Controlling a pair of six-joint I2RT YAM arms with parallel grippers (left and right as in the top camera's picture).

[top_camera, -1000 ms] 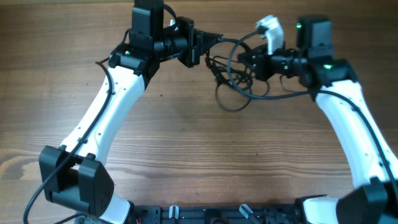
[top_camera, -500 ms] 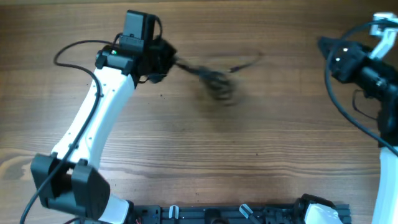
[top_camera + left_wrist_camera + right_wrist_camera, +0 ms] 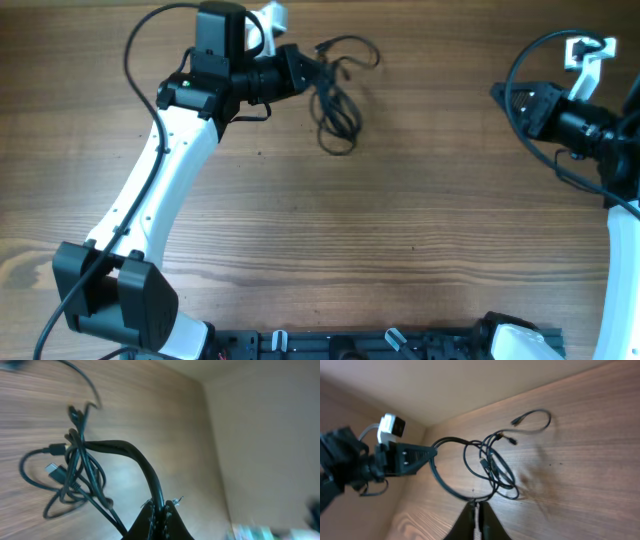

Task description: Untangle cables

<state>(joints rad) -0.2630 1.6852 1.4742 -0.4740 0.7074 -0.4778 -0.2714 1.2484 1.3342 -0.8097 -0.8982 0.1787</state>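
The cables (image 3: 338,112) are a tangled bundle of thin black loops above the table's far middle, with one loose plug end (image 3: 352,46) curving off to the right. My left gripper (image 3: 305,68) is shut on one strand of the bundle. The left wrist view shows the strand pinched between the jaws of my left gripper (image 3: 159,508) and the loops (image 3: 75,475) hanging above the wood beyond. My right gripper (image 3: 497,93) is at the far right, well away from the bundle, shut and empty. The right wrist view shows my right gripper (image 3: 476,506) and, further off, the bundle (image 3: 492,466).
Thick black robot wires loop over the left arm (image 3: 140,45) and beside the right arm (image 3: 518,75). The arm bases and a black rail (image 3: 380,345) line the table's front edge. A beige wall (image 3: 470,385) rises behind the table's far edge.
A second ago both grippers met at the bundle. The right arm has let go and pulled away to the right. The left gripper kept the bundle and swung it left.
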